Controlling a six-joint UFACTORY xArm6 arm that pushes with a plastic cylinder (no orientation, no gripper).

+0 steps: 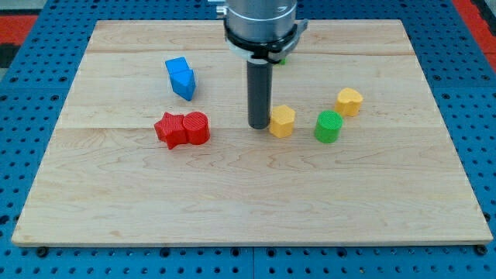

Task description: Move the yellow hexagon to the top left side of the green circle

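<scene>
Near the middle of the wooden board [248,209] sits the yellow hexagon [282,121], with my tip [258,126] touching or just beside its left side. No pincer is fitted; the arm ends in a plain rod. Just right of the hexagon stands the green circle [328,126], and a yellow heart [349,101] lies beyond it, up and right. Well left lie two touching red blocks [182,129]; above them is a blue block [181,77].

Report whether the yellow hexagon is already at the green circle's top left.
Not yet. The yellow hexagon sits level with the green circle, on its left, a gap between them. My tip is at the hexagon's left side.
</scene>
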